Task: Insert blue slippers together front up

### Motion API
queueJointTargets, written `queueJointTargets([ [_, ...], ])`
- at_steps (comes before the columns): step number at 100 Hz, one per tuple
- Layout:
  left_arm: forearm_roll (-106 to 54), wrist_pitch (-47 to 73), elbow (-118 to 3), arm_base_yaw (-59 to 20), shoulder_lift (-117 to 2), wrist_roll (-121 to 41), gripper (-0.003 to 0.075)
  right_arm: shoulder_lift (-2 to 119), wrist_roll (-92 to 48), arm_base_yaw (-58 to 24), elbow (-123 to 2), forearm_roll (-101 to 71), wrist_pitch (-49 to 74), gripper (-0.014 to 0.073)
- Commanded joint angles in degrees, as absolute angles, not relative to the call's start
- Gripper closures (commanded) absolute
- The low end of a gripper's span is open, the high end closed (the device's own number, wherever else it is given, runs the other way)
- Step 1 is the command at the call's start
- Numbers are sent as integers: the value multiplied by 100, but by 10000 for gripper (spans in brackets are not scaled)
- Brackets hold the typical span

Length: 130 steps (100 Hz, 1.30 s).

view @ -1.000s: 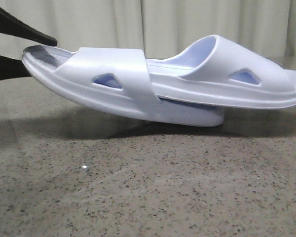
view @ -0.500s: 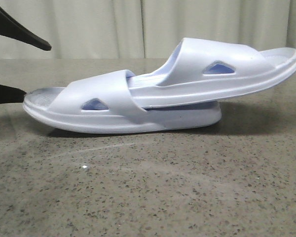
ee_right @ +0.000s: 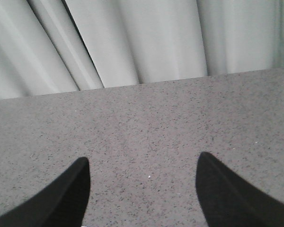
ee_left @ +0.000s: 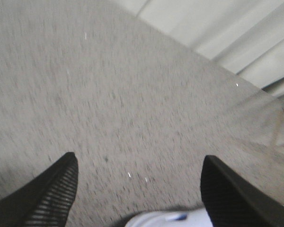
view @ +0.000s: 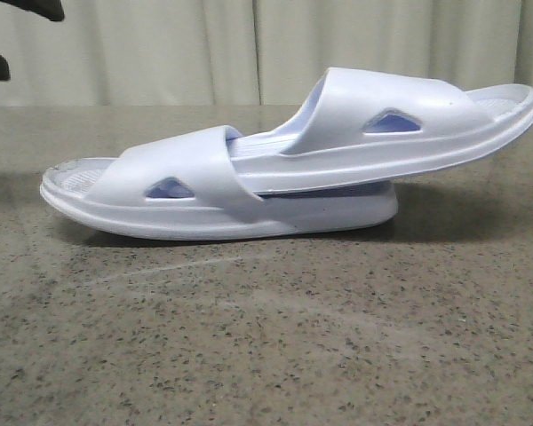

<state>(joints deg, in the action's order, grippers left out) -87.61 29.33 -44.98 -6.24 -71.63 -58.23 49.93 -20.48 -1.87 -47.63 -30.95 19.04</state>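
Slippers first: your blue slippers [view: 284, 160] sit nested on the speckled counter [view: 266, 337] in the front view. The lower slipper [view: 178, 200] lies flat on its sole. The upper slipper [view: 400, 124] has one end pushed in under the lower one's strap, and its other end juts out to the right, tilted up and clear of the counter. Both face sole down, straps up.

Your left tool [ee_left: 137, 189] is spread wide with nothing between its fingers. In the front view its dark tips [view: 27, 11] show only at the top left corner, above and well apart from the pair. Its wrist view is motion-blurred and catches just a pale edge of a slipper [ee_left: 165, 218] low in the frame. Your right tool [ee_right: 142, 189] is also released and empty; its wrist view shows only bare counter and curtain [ee_right: 146, 38], and it is out of the front view.

By my reading, the inserting step is done or nearly so, and you are in the release and retreat. What remains is a check. The upper slipper rests at an angle, not flush, so judge whether that counts as seated. If not, your next move calls for a light push on the raised end toward the strap while the lower slipper is steadied, since it may slide on the counter. Otherwise keep both arms clear without brushing the pair.
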Motion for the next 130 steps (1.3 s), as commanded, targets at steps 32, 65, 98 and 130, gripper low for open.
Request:
queueJointTargets([
  [32, -7959, 1616, -4596, -669, -4824, -6579, 239, 3451, -2103, -149, -3732, -2253, 296, 189],
  [65, -7343, 1197, -3490, -669, -3012, -6617, 245, 1900, -2103, -149, -2437, -2179, 49, 189],
  [98, -7630, 707, -1923, -669, -1927, -6617, 245, 1147, -2103, -149, -1892, -1967, 172, 189],
  [130, -7698, 656, -1535, -669, -1874, -6617, 246, 1132, -2103, -149, -1745, -1957, 169, 202],
])
